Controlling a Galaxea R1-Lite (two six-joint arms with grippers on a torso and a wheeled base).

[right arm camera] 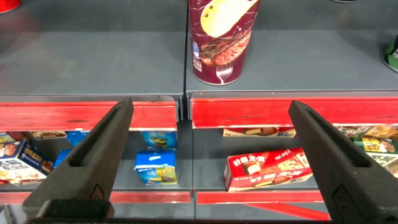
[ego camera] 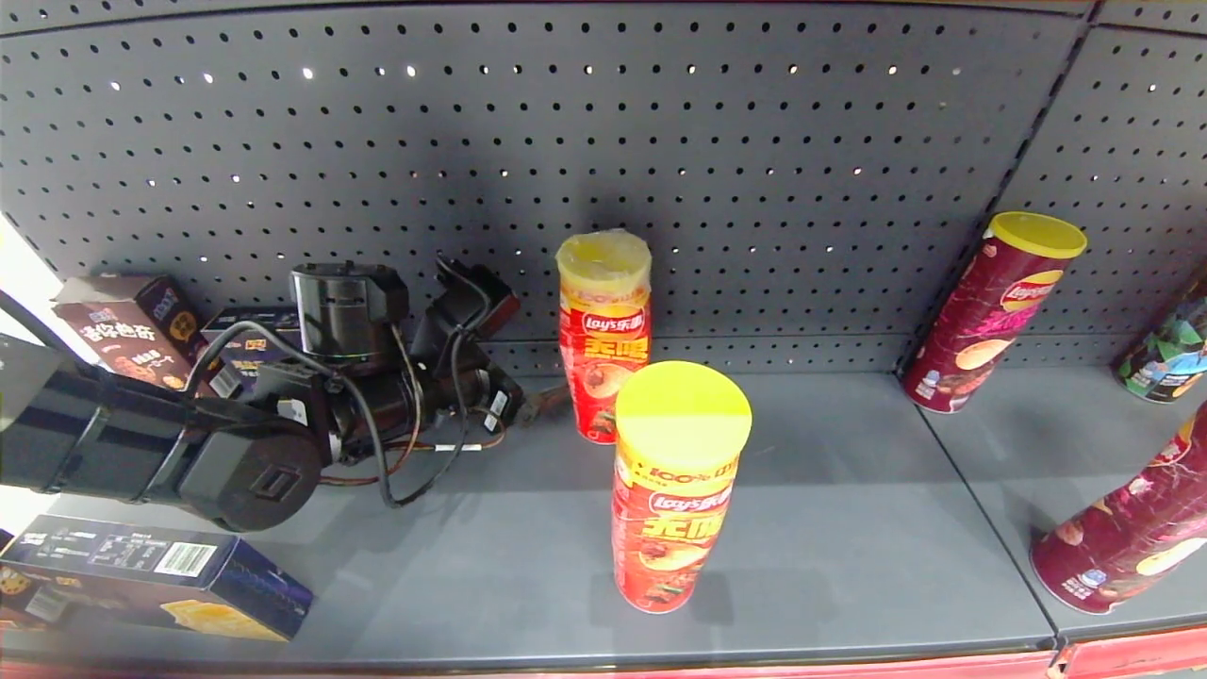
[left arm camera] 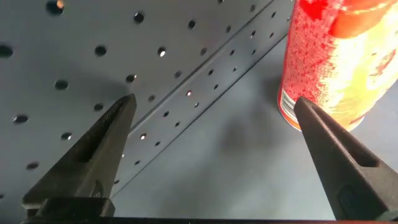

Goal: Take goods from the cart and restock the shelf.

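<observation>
1. Two tall red cardboard chip tubes with yellow plastic lids stand upright on the grey metal shelf (ego camera: 849,528). The rear tube (ego camera: 603,330) is close to the perforated back panel (ego camera: 660,141), and the front tube (ego camera: 677,490) is nearer the shelf edge.
2. The left gripper (left arm camera: 214,102) sits low on the shelf just beside the rear tube, its fingers spread wide and holding nothing. I cannot tell whether a fingertip touches the tube.
3. The right gripper (right arm camera: 209,107) is likewise splayed and empty. It faces the red price rail (right arm camera: 261,112), with a maroon front-edge tube (right arm camera: 222,37) standing above.
4. Such a tube is probably light, stiff yet crushable, smooth-sided and easily tipped. A mid-body hold with a modest squeeze looks best.
5. A leaning maroon tube (ego camera: 990,311) stands well apart at right. A brown cookie box (ego camera: 123,330) and a blue carton (ego camera: 151,575) lie at left. The front tube is near enough to be knocked.
</observation>
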